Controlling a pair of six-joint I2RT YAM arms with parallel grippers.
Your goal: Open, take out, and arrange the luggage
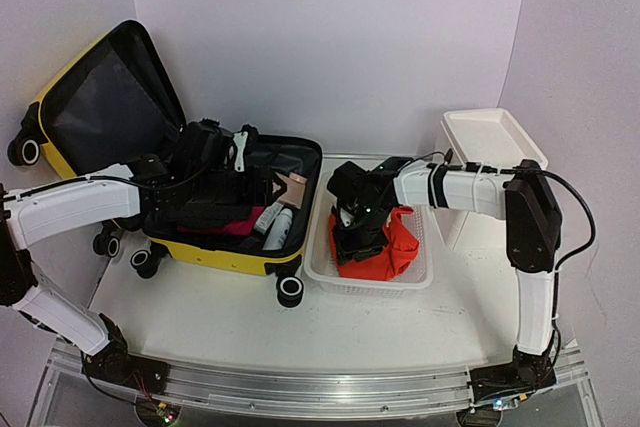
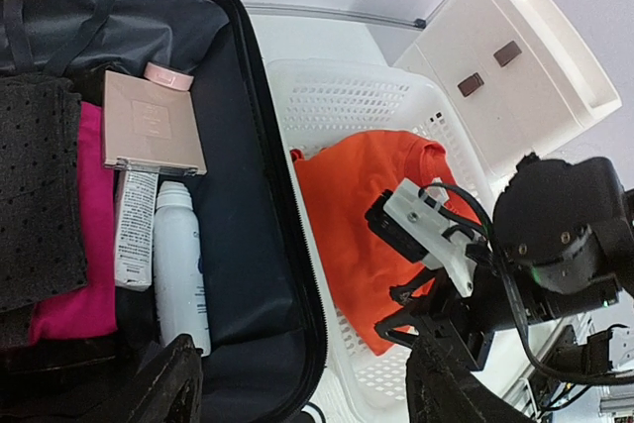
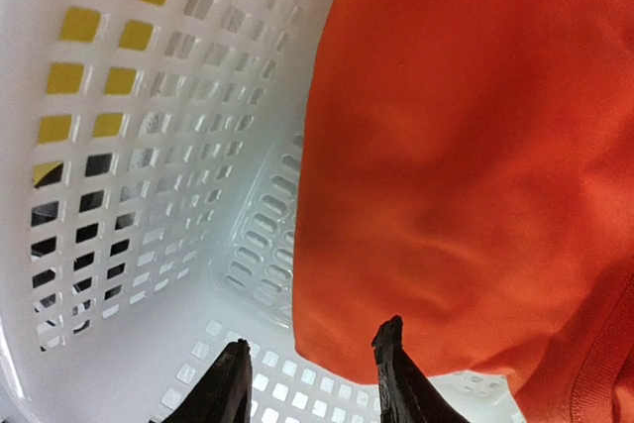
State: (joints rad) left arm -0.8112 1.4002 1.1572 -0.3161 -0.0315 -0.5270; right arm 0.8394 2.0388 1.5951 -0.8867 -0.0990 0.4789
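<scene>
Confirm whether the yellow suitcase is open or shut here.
Open. The luggage lid leans back with its dark lining exposed; a white bottle and pink cloth lie inside.

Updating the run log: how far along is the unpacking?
Done: luggage open, orange garment in the white basket. In hand: nothing; right tool open over the garment, left tool open above the luggage. Left: pink cloth, black cloth, beige box, tube, white bottle still packed.

The worktop [image 1: 250, 332] holds one yellow suitcase [image 1: 220, 252], one white perforated basket [image 1: 320, 272], one white cabinet [image 1: 495, 137], one orange garment [image 2: 347, 215], one pink garment [image 2: 89, 245], one black dotted cloth [image 2: 35, 195], one beige box [image 2: 154, 126], one white bottle [image 2: 178, 264] and one tube [image 2: 134, 230].
</scene>
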